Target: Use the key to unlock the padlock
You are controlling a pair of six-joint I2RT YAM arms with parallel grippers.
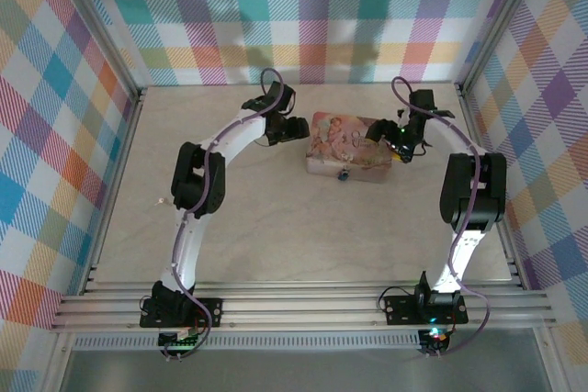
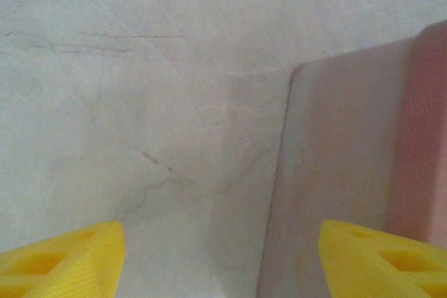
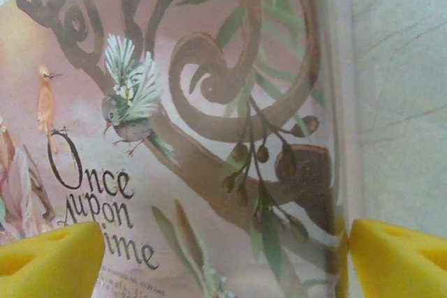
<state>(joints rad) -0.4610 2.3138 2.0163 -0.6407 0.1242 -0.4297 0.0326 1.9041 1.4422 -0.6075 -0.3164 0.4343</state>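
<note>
On the pale marbled bench point(image 1: 276, 227) the pink illustrated box point(image 1: 344, 149) lies between the two arms. The step in hand looks like an approach to its two ends. It would go best with one arm steadying the box while the other comes in low and slow, so the box does not skid. The left tool point(image 1: 292, 129) hangs just beside the box's left end, its yellow fingers point(image 2: 63, 263) wide apart with nothing between them. The right tool point(image 1: 393, 141) hovers over the box's right end, its fingers point(image 3: 49, 259) equally spread above the lid's bird and lettering, gripping nothing. The padlock point(image 1: 344, 174) sits against the box's near wall, about midway along. It is a tiny bluish-dark speck with a faint gold glint, too small to show keyhole or shackle. Where the key lies cannot be told, so it should be found before either tool closes.
</note>
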